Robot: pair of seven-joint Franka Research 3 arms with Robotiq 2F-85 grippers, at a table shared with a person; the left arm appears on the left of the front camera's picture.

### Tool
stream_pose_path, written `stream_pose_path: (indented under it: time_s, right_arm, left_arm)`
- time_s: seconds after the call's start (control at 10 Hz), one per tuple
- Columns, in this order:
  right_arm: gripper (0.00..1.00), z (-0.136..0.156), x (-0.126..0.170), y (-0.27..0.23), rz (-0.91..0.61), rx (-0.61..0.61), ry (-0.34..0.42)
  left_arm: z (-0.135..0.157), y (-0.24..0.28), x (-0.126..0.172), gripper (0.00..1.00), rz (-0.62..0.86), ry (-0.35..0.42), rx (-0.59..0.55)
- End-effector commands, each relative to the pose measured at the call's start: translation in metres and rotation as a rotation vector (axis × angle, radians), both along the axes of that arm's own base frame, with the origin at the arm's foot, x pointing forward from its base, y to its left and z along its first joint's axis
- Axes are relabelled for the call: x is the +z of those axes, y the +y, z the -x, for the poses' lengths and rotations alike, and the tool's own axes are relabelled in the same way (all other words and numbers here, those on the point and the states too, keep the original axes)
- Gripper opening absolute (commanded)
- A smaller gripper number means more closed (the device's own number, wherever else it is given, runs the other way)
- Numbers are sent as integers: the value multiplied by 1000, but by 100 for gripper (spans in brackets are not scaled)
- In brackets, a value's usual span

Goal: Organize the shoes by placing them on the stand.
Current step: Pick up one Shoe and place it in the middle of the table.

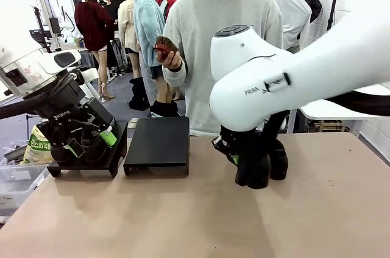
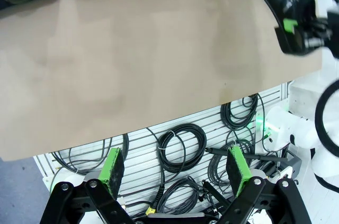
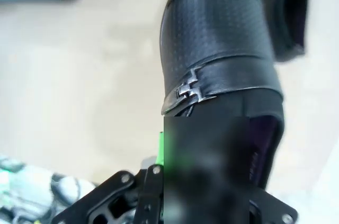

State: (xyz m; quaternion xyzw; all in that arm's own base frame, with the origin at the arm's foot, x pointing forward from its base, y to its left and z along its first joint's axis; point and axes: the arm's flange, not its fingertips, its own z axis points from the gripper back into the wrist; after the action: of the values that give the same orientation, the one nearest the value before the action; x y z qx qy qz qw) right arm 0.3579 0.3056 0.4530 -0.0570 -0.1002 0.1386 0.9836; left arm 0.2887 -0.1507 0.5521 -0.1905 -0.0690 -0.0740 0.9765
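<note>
**Shoes to stand: partway done**

My right fingers (image 1: 236, 159) are clamped on a buckled black shoe (image 3: 222, 60) up above the counter (image 1: 183, 221), with a second shoe (image 1: 279, 159) just beside it. My left fingers (image 2: 238, 167) are wide and empty. The middle stand (image 1: 157, 142) is bare. The left stand (image 1: 85, 169) seems loaded.

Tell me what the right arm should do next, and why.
Probably carry the shoe left to the bare stand: the right end effector is shut on it, and it looks to be already lifted off the table.
</note>
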Motion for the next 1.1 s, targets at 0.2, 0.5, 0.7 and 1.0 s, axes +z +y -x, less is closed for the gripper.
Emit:
stream_pose_path:
  time_s: [0.2,0.5,0.7,1.0]
  right_arm:
    - [0,0,0,0,0,0,0]
    - [0,13,-1,-6,18,-11,7]
    - [0,33,-30,29,-39,-125,86]
    - [0,62,-72,68,-95,-194,57]
  left_arm:
    - [-2,-1,0,100,18,0,-5]
    - [-2,-1,0,100,18,0,-5]
    - [-2,-1,0,100,18,0,-5]
    - [-2,-1,0,100,18,0,-5]
